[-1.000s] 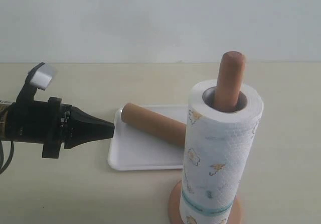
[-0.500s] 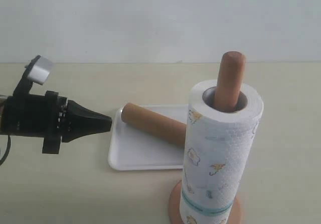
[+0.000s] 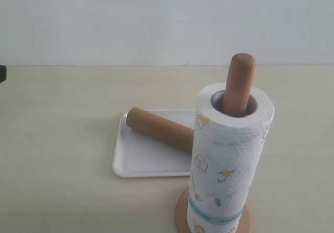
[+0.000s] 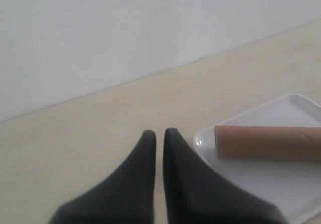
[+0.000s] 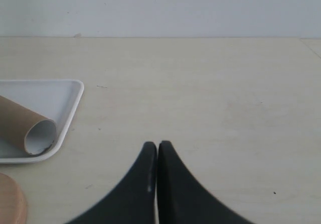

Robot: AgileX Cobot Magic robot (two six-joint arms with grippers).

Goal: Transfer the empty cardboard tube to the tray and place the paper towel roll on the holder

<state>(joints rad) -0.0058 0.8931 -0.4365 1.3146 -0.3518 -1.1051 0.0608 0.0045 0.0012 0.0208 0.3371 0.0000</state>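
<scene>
Only the wrist views show the tools. The left tool (image 4: 159,133), tips pressed together and empty, is moving up and away from the tray (image 4: 241,179), where the empty cardboard tube (image 4: 266,142) lies. The exterior view alone shows the paper towel roll (image 3: 227,165) standing on the holder (image 3: 239,86). The right tool (image 5: 157,144), pressed together and empty, is apart from the tray.

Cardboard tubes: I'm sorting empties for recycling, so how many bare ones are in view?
1. The empty cardboard tube lies in the tray, one end hidden behind the paper towel roll in the exterior view. Whether that roll holds another tube cannot be told.
</scene>
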